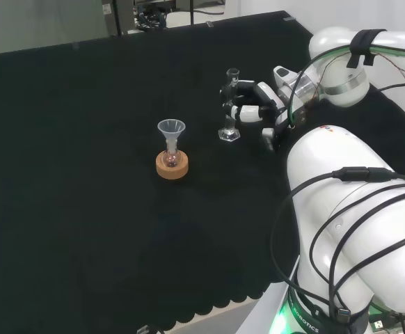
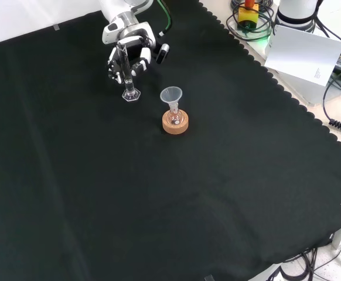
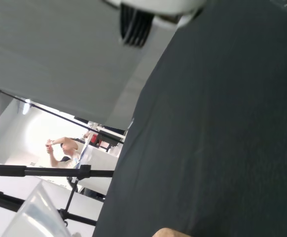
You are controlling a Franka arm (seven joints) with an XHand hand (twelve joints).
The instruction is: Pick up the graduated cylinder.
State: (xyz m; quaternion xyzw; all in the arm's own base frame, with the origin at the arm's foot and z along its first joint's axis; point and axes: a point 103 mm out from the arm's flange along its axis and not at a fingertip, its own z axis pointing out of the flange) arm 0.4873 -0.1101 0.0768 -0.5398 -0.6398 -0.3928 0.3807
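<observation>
The graduated cylinder [image 1: 229,104] is a slim clear glass tube on a six-sided foot, upright on the black cloth right of the middle in the head view. The black and white hand [image 1: 257,104] reaches it from the right, fingers curled round its middle. In the front view the cylinder [image 2: 129,82] stands near the top, its foot on the cloth, with the hand [image 2: 133,51] just behind it and fingers to either side. A blurred white part of the hand [image 3: 153,7] shows in the wrist view.
A small flask with a clear funnel [image 1: 171,128] sits on a cork ring [image 1: 172,167], left of the cylinder in the head view and below right [image 2: 175,123] in the front view. A white box [image 2: 302,55] and cables lie beyond the cloth's scalloped edge.
</observation>
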